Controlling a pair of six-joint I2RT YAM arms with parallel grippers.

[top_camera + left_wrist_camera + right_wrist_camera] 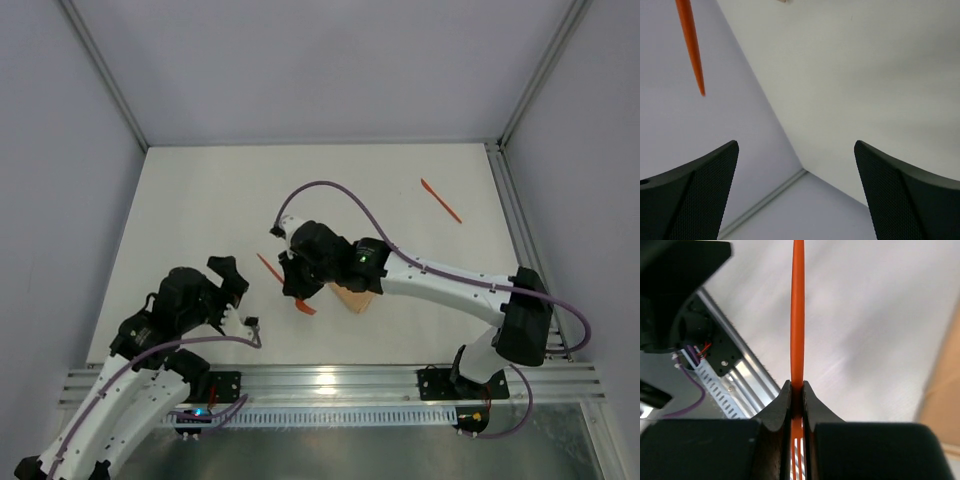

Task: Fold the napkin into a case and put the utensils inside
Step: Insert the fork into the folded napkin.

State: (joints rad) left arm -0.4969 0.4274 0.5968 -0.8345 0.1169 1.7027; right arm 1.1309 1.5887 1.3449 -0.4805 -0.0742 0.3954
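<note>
The right gripper point(291, 289) is clenched on the forked utensil point(268, 266), a thin, rigid stick of smooth orange-red plastic. In the right wrist view the right gripper point(797, 388) is closed so far that only the stick's thickness parts the dark fingers. Slotted tines are glimpsed low between them, and the plain shaft of the forked utensil point(798, 315) is carried straight out ahead. Seen from above, its long axis is set diagonally, upper left to lower right, and it appears to be held clear of the pale matte bench point(220, 200). The case point(355, 298) is found just to the right of this gripper, largely covered by the right arm's wrist. Only a small folded patch of soft, unpatterned peach-orange cloth is shown, and its opening cannot be made out. In the right wrist view the case point(942, 405) is reduced to a blurred peach band at the right edge, so the pocket is judged to lie to that side of the stick, not ahead of it. The right arm is by far the nearer to it. The left gripper point(240, 300) is released near the stick's left side, with nothing between its wide-spread fingers. The meshed pads of the left gripper point(796, 146) are seen apart, with the pointed end of the forked utensil point(690, 45) at upper left. The second utensil point(440, 200) is laid flat and diagonal, well apart at the far right.
</note>
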